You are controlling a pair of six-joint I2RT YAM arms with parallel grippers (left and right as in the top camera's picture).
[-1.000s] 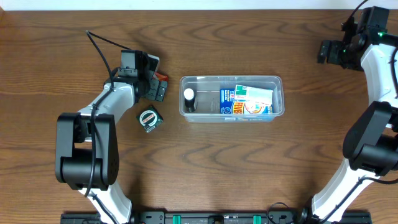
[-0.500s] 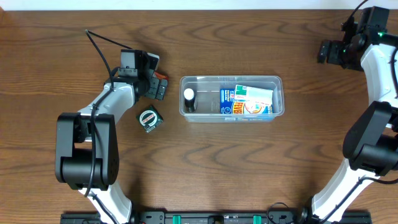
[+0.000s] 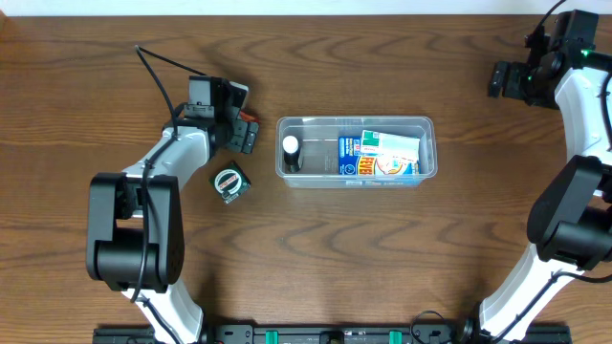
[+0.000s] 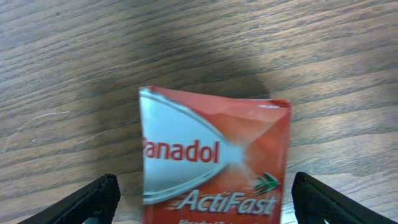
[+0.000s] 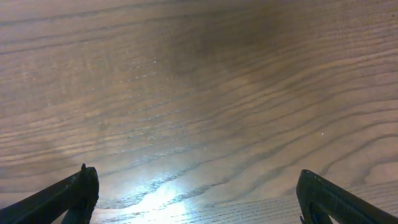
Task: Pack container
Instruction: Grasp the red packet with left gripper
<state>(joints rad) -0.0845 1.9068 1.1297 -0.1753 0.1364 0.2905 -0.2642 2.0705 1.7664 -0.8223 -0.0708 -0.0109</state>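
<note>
Red and silver, the Panadol ActiFast packet [image 4: 214, 162] lies on the wooden table [image 3: 363, 248] right under your left gripper [image 4: 202, 193], whose fingers stand wide apart on either side of it, gripping nothing. Just below that gripper in the overhead view sits a small dark round-faced item [image 3: 229, 183]. The container [image 3: 325, 119] rests mid-frame, holding blue-and-white boxes [image 3: 378, 155]. Your right gripper [image 5: 198, 186], upper right, gapes wide over wood, empty.

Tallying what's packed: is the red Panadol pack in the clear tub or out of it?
Out. The Panadol pack lies on the table, apart from the tub.
</note>
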